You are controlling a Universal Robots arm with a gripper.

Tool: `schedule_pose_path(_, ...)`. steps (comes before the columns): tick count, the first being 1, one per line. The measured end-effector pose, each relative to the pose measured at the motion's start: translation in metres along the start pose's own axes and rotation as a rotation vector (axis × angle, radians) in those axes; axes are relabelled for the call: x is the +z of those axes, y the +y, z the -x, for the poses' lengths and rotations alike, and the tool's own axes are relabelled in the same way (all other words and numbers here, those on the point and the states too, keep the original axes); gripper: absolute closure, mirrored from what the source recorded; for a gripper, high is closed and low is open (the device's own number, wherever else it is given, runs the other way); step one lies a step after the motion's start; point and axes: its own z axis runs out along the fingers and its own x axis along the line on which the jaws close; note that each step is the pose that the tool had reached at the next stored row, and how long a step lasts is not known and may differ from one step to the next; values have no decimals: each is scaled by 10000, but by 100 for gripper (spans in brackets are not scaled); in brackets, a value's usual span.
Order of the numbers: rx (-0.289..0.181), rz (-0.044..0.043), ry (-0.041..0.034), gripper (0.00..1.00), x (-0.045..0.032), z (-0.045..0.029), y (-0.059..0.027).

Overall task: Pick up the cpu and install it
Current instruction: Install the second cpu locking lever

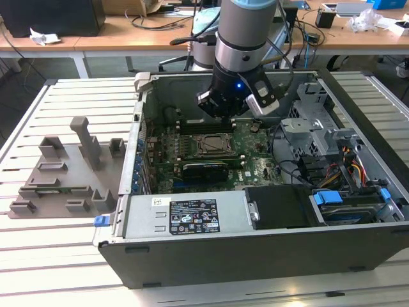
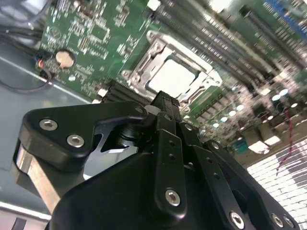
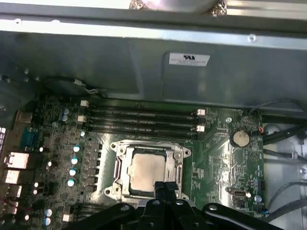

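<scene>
A grey fixture tray point(image 1: 61, 176) lies on the slatted table point(image 1: 57, 256) beside the open computer case point(image 1: 255, 256).

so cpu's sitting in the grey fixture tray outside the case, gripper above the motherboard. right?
Not the tray. Both wrist views show the cpu lying inside the socket frame on the motherboard. The gripper is above the motherboard, as you say.

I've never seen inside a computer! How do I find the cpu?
Look inside the open computer case at the green motherboard. Near its middle sits a metal socket frame. The cpu is the plain silvery square lying in it, beside the long dark memory slots.
</scene>
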Motion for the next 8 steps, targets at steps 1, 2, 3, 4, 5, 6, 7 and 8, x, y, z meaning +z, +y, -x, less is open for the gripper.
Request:
schedule_pose_path(1,0,-15,1,89,-3,-6,-43)
schedule_pose_path(2,0,-24,1,89,-5,-18,-109)
schedule_pose_path(3,0,-29,3,89,-5,-28,-142)
schedule_pose_path(4,3,-28,1,89,-2,-40,-165)
schedule_pose_path(5,1,-29,2,89,10,-77,-220)
schedule_pose_path(6,1,-29,2,89,19,-99,-244)
schedule_pose_path(7,1,-28,1,89,30,-123,-267)
schedule_pose_path(8,1,-27,1,89,67,-183,-299)
